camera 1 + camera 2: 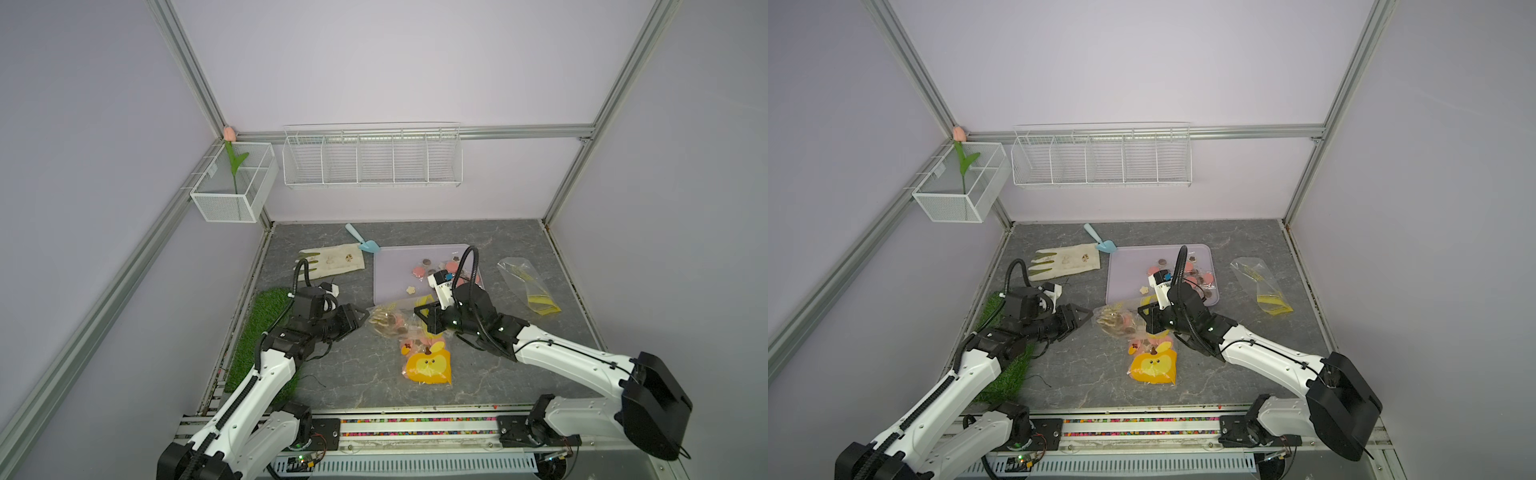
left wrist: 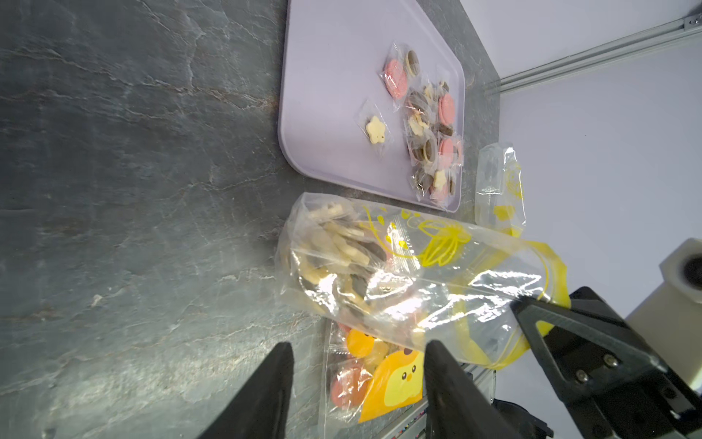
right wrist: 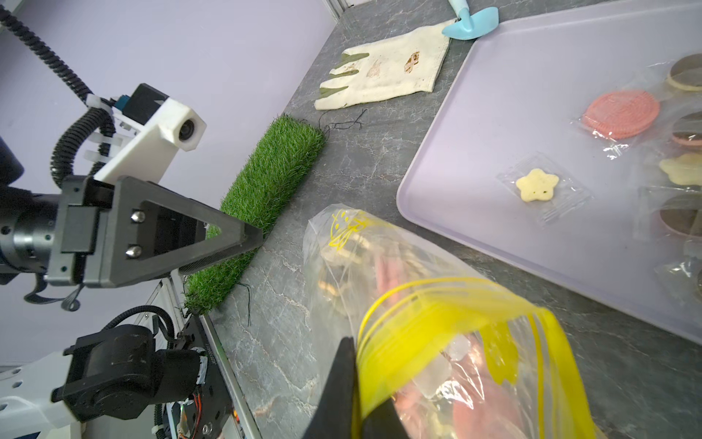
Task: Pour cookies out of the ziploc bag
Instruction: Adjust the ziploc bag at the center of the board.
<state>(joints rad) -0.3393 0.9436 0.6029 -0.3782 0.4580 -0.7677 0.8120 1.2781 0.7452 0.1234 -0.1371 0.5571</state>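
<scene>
The right gripper is closed on the yellow zip edge of the ziploc bag; the left gripper, jaws apart and empty, is just beside the bag's btm end, where the cookies lie inside. Advice: pinch btm corner, lift, keep mouth over the tray beyond the right gripper. Grey marbled surface, lilac walls.

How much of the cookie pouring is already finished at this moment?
Done: many cookies lie on the tray; an empty-looking bag lies beside it. In hand: the right gripper pinches a ziploc bag with cookies inside; the left gripper is open nearby. Left: pouring it out, plus another filled bag.
</scene>
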